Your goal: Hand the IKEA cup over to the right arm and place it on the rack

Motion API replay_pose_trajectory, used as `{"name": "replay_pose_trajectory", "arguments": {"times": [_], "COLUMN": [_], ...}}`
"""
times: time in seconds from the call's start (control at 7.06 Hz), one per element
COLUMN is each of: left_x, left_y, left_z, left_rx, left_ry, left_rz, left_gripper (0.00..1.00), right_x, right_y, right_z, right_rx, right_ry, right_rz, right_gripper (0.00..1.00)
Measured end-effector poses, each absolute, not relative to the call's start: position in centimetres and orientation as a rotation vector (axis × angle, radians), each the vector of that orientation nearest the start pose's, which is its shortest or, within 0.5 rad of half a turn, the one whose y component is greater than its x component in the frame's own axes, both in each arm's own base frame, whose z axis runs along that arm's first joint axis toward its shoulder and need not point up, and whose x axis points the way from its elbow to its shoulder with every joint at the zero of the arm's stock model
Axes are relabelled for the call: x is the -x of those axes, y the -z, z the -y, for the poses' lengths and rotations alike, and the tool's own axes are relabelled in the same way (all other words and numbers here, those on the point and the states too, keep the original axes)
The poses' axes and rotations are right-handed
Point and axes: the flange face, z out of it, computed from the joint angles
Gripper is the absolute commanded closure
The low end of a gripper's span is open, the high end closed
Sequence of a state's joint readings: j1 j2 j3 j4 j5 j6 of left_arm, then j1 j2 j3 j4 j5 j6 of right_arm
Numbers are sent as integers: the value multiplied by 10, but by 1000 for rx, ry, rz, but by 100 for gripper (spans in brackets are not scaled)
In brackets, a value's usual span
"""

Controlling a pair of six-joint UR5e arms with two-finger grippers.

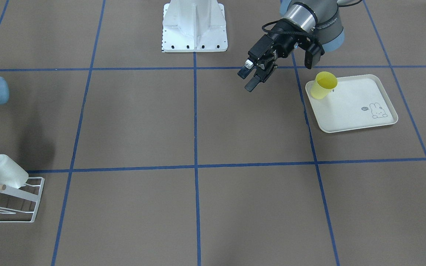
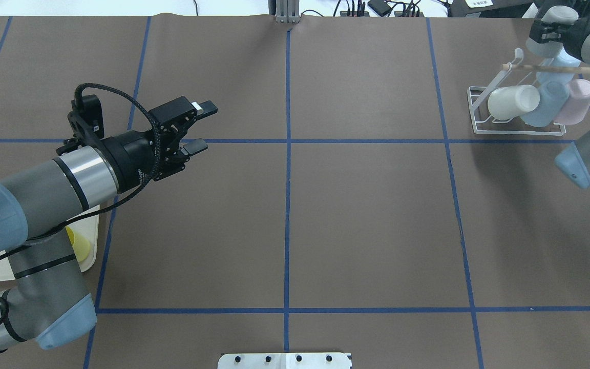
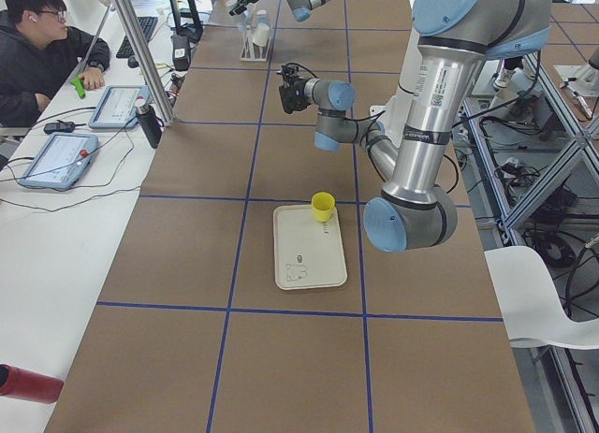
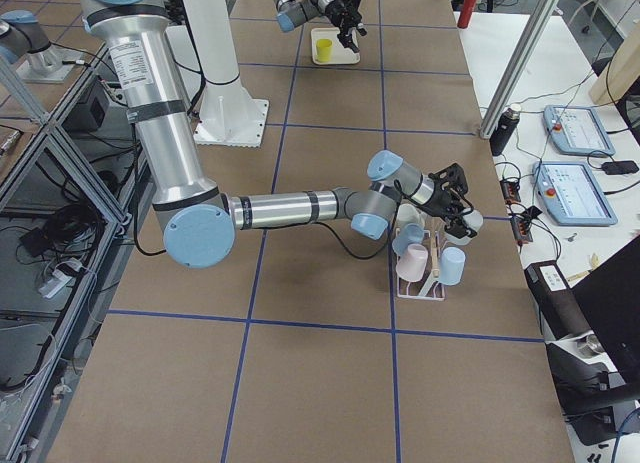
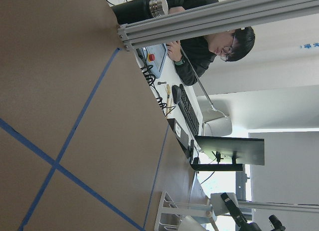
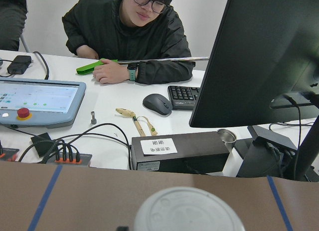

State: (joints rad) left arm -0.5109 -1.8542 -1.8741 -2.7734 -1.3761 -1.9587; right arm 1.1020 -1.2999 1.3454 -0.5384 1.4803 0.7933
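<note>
Clamping a pale grey plastic cup (image 2: 561,14) tight in the black two-finger right gripper (image 2: 556,28), just over the white wire rack (image 2: 479,125). Hovering the black two-finger left gripper (image 2: 207,126) above the table with fingers spread wide, empty, near the cream rounded-square tray (image 1: 353,111).

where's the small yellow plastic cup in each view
Front-facing: yellow cup right of centre, upper half.
Overhead: cup lower left, partly hidden.
Exterior left: cup centre.
Exterior right: cup top, far end.
Left wrist: not in it.
Right wrist: not in it.
Landmark: the cream rabbit-drawing tray under it.
</note>
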Motion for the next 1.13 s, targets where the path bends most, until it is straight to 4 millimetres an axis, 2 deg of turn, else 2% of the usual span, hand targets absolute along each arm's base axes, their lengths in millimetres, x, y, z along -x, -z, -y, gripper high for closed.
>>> {"name": "replay_pose_trajectory", "arguments": {"times": [0.42, 0.71, 1.13], "left_x": [-382, -384, -385], "left_y": [-238, -239, -239], "left_z": [386, 386, 386], "left_rx": [-252, -247, -242], "left_ry": [810, 812, 814], "left_rz": [-1835, -1833, -1835], "left_gripper": [0, 0, 0], "right_x": [166, 175, 177], "right_y": [-516, -518, -530], "right_z": [634, 630, 622], "right_rx": [-915, -907, -889], "right_ry": [-336, -324, -316], "right_rz": [574, 581, 577], "right_gripper": [100, 100, 100]}}
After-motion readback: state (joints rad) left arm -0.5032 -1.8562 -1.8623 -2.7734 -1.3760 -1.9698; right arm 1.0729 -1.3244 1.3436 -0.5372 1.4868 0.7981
